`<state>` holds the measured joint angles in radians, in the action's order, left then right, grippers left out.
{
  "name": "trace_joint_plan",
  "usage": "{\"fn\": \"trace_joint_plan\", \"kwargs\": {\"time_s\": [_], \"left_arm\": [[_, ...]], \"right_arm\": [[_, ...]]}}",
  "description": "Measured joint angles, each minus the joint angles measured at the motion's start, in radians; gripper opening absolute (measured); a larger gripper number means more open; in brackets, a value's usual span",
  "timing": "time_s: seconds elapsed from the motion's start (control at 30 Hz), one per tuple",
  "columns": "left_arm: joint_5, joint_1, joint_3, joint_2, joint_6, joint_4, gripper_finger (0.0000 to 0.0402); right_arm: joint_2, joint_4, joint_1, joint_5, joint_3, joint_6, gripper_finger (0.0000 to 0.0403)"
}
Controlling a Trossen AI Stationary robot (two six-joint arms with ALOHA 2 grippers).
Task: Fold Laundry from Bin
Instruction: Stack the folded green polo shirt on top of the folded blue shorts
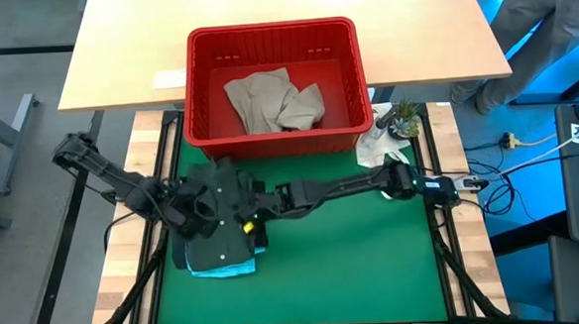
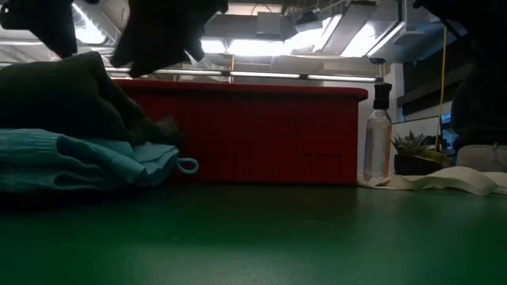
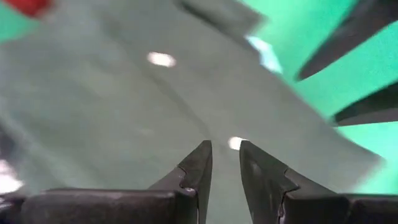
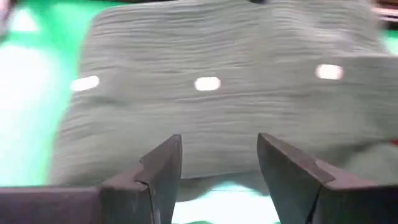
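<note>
both claws hover over the dark garment (image 1: 218,225) on the teal one (image 1: 226,269): left claw (image 3: 225,163) narrowly parted, right claw (image 4: 219,167) released.

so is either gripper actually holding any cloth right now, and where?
Nothing is held. The left gripper and right gripper both hover over the dark garment on the teal one, with a gap showing between each pair of fingers.
</note>
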<state>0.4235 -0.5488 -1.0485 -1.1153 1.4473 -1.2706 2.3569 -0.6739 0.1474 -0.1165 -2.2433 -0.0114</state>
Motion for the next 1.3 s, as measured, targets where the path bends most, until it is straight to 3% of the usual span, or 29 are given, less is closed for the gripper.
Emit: {"fn": "trace_joint_plan", "kwargs": {"time_s": [0.17,0.33,0.57,0.77,1.3], "left_arm": [[0.004,-0.102,0.000,-0.035,0.006,0.149,0.0078],[0.005,-0.183,0.000,-0.112,0.077,0.193,0.0078],[-0.079,-0.263,0.000,-0.239,0.176,0.229,0.0078],[-0.158,-0.313,0.000,-0.310,0.253,0.249,0.0078],[-0.185,-0.344,0.000,-0.507,0.281,0.246,0.0078]], "right_arm": [[0.000,0.041,0.062,0.021,0.000,0.047,0.0209],[0.002,0.056,0.108,0.022,0.000,0.050,0.0209],[0.007,0.110,0.137,-0.018,0.022,0.046,0.0209],[0.012,0.244,0.141,-0.070,0.128,0.037,0.0209],[0.009,0.517,0.140,-0.111,0.438,-0.073,0.0209]]}}
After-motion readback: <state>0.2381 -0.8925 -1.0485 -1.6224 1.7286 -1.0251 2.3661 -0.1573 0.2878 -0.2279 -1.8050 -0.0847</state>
